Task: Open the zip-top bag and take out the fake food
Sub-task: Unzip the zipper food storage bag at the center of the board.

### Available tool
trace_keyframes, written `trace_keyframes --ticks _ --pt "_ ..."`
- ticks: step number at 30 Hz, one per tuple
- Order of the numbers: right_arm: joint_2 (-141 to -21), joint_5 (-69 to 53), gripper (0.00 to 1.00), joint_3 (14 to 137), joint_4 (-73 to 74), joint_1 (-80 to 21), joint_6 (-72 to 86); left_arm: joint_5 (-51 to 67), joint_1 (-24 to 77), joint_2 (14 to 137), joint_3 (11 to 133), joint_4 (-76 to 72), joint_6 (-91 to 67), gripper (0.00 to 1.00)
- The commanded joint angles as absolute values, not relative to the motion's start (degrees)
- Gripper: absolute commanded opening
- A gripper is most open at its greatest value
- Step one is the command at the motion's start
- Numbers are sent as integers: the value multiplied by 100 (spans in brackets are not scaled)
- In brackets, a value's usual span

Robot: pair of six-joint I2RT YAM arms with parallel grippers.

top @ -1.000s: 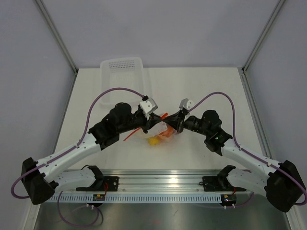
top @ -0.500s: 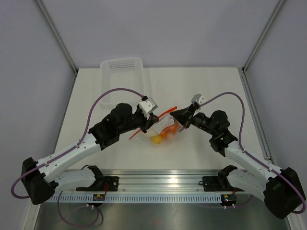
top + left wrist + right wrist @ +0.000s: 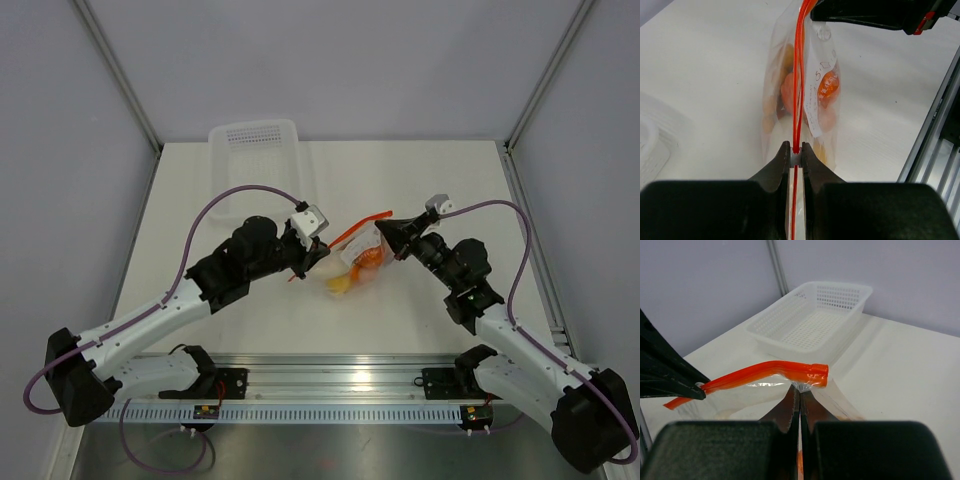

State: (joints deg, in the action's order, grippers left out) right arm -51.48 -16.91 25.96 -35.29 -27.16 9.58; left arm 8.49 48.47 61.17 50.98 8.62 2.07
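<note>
A white label [image 3: 819,95] on the zip-top bag [image 3: 785,95] is showing what looks like "5.0" in the left wrist view; the rest of its print is staying too small to read.

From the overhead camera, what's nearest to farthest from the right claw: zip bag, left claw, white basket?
1. The zip-top bag, pinched by the right claw.
2. The left claw, at the bag's other end.
3. The white basket, far back left.
</note>
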Motion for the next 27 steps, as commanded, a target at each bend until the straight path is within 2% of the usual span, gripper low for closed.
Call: trace_keyframes --ticks 1,15,25,27 --pt "-4922 -704 0 2610 -3867 -2549 1055 729 4834 6143 5080 993 255 0" --pt "-4447 1272 0 2417 -3297 -2347 1388 694 4834 6187 5098 1020 255 0" --pt "-4271 1706 0 2303 -3199 -2268 1529 685 4834 6187 5106 1037 246 0" --pt "-4271 1539 0 2303 -3243 -2276 1486 686 4834 6179 5106 1028 237 4"
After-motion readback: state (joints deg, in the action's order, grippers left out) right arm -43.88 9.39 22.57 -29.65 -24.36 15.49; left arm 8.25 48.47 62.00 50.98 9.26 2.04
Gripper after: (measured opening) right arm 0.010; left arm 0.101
